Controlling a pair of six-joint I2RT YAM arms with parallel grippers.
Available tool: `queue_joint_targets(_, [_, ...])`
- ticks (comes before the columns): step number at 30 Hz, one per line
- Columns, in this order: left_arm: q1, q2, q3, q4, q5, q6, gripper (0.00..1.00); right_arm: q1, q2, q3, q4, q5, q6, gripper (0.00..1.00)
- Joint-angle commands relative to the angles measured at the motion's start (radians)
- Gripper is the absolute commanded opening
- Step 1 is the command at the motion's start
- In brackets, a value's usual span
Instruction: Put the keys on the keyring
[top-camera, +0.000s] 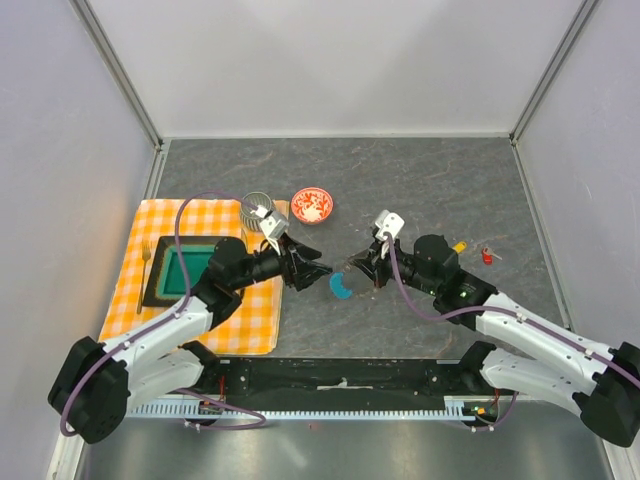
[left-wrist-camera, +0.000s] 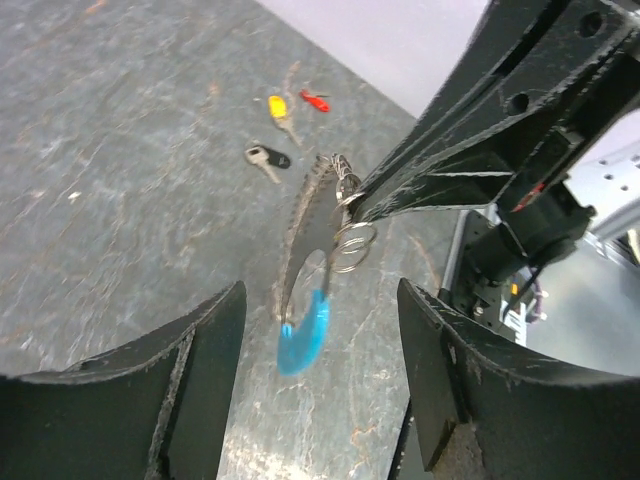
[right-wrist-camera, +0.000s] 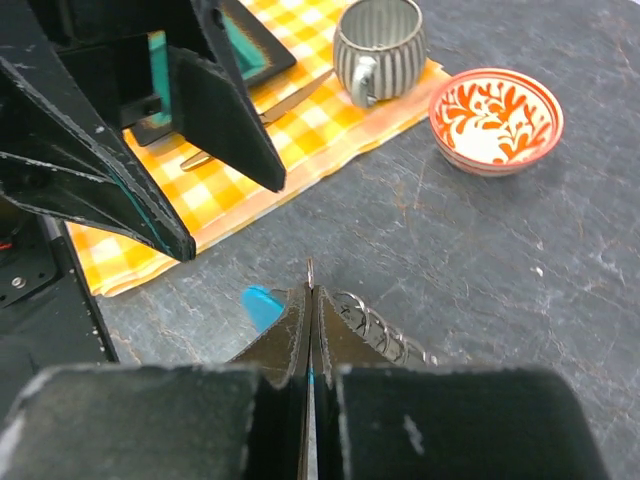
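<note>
Keyring (left-wrist-camera: 305, 225): mid-table between the arms, hanging edge-on from the right gripper (right-wrist-camera: 310, 295), whose jaws are clamped together on its rim; blue tag (left-wrist-camera: 303, 335) lowest.
Left gripper (left-wrist-camera: 320, 300): jaws apart, facing the keyring, gripping nothing.
Left wrist view alone shows all three: black key (left-wrist-camera: 266, 158), yellow key (left-wrist-camera: 279, 108), red key (left-wrist-camera: 315, 101), loose on the table (left-wrist-camera: 100, 200) beyond the keyring.
Top view: black key not made out; little of the keyring plain but the tag.
Right wrist view: cup (right-wrist-camera: 378, 45) on checked cloth (right-wrist-camera: 330, 130), bowl (right-wrist-camera: 496, 115) on bare table nearby.
Whether the tag touches the table: cannot tell.
</note>
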Motion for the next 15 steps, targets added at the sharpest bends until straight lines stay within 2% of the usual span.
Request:
queue_joint_targets(1, [-0.005, 0.051, 0.077, 0.147, 0.148, 0.036, 0.66, -0.002, -0.014, 0.102, 0.025, -0.128, -0.052, 0.00])
queue_joint_targets(10, [-0.018, 0.152, 0.159, 0.200, 0.341, 0.030, 0.44, -0.002, -0.065, 0.153, -0.042, -0.178, -0.093, 0.00])
queue_joint_targets(15, [-0.031, 0.154, 0.177, 0.200, 0.401, 0.038, 0.37, -0.002, -0.069, 0.148, -0.047, -0.211, -0.095, 0.00])
